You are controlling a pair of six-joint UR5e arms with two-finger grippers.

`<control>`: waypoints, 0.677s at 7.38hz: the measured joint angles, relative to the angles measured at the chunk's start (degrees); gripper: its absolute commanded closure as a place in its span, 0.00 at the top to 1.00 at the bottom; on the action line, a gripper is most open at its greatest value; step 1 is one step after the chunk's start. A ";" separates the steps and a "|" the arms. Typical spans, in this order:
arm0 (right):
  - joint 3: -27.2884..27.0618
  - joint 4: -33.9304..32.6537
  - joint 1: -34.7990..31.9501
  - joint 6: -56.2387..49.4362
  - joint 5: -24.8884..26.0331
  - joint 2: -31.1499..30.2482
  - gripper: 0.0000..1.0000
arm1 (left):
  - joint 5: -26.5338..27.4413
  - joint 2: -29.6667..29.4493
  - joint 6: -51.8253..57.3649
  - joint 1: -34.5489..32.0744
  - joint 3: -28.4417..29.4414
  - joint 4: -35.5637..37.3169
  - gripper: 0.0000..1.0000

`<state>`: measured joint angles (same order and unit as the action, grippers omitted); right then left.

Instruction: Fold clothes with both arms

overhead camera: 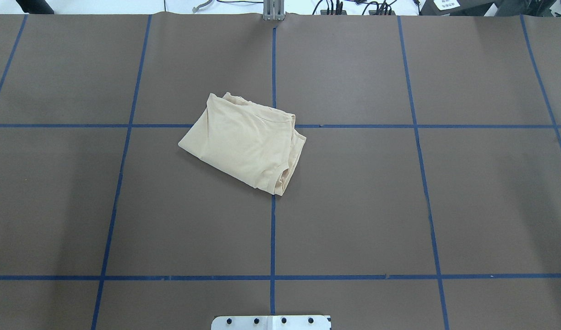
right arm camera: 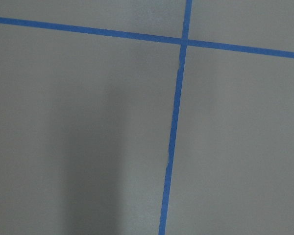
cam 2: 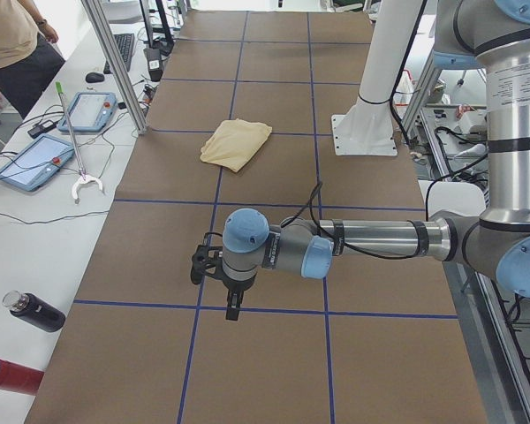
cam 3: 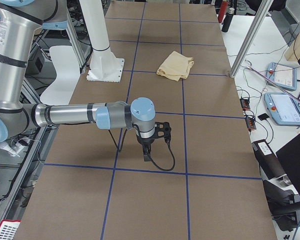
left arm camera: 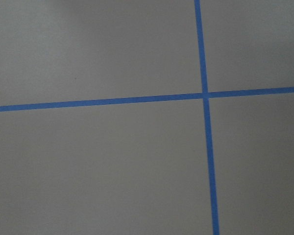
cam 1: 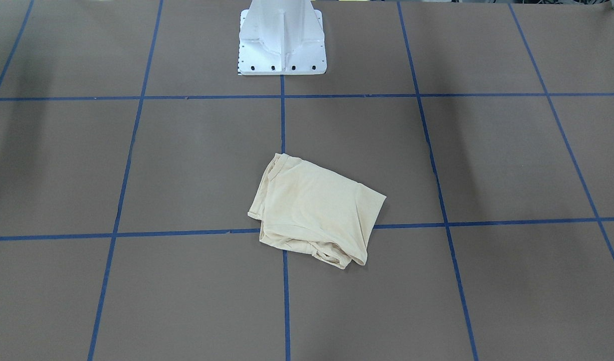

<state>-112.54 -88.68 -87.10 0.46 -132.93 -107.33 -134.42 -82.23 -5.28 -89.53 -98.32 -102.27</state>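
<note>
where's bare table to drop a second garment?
Bare: the squares between shirt and pedestal base, plus both sides of the shirt. Crowded: only the tape crossing under the shirt. The left gripper and right gripper hang over the far ends.

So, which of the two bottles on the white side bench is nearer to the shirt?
The black bottle. The red bottle lies beside it but closer to the camera's corner, so it is farther from the folded shirt.
</note>
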 measured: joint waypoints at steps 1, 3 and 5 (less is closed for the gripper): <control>-0.01 0.00 0.00 0.04 0.01 0.04 1.00 | -2.47 0.26 -0.62 0.72 -1.00 0.09 1.00; -0.09 0.00 0.00 0.07 0.03 0.14 1.00 | -5.99 1.64 -0.65 1.02 -2.12 -1.17 1.00; -0.09 0.00 0.00 0.07 0.02 0.21 1.00 | -6.10 2.45 -0.62 1.07 -2.77 -2.98 1.00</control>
<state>-112.64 -88.68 -87.10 0.53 -132.91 -107.12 -140.52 -79.78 -5.89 -88.46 -101.09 -105.25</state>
